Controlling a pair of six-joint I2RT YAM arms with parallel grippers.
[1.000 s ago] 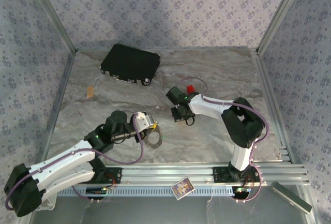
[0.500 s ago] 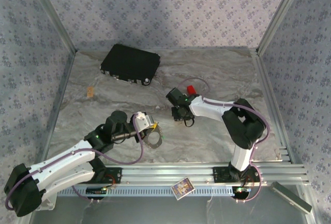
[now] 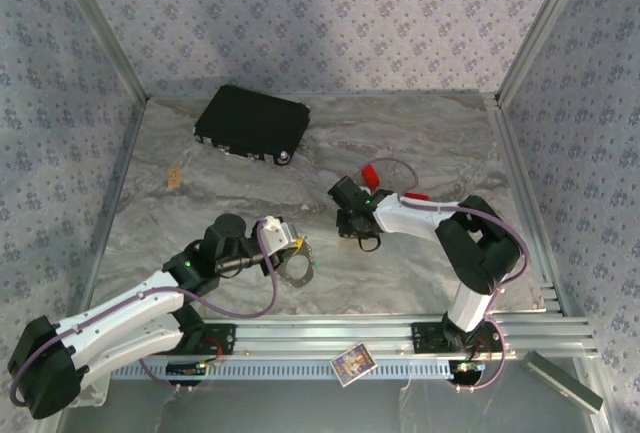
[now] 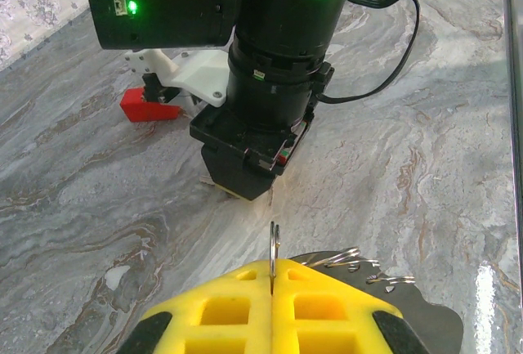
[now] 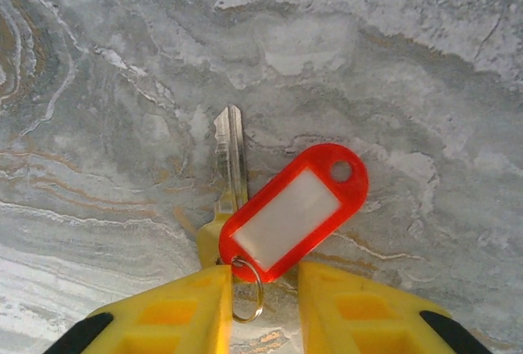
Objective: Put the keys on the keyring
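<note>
A small printed card (image 3: 352, 363) leans on the near rail, its print too small to read. Well nearer than the black case (image 3: 250, 121), the left gripper (image 3: 292, 253) (image 4: 272, 276) is clamped tight on the keyring (image 3: 300, 271) (image 4: 274, 249). The thin metal ring stands edge-on between the yellow fingers (image 4: 221, 309), with smaller silvery rings just beside it.

Nearer than the case and to its right, the right gripper (image 3: 352, 233) (image 4: 241, 182) (image 5: 261, 284) points down at the marbled surface (image 5: 409, 60). Its jaws stand narrowly apart astride the near end of a key (image 5: 231, 154) and its red tag (image 5: 294, 211), whose white label insert is blank. Bare surface shows between the tag and one finger. The key lies flat.

A red block (image 3: 370, 171) (image 4: 149, 106) lies just beyond that gripper, still short of the case.

Since a second ago, the right wrist has slid a little nearer and rightward, baring more of the block; the left arm has stayed put.
</note>
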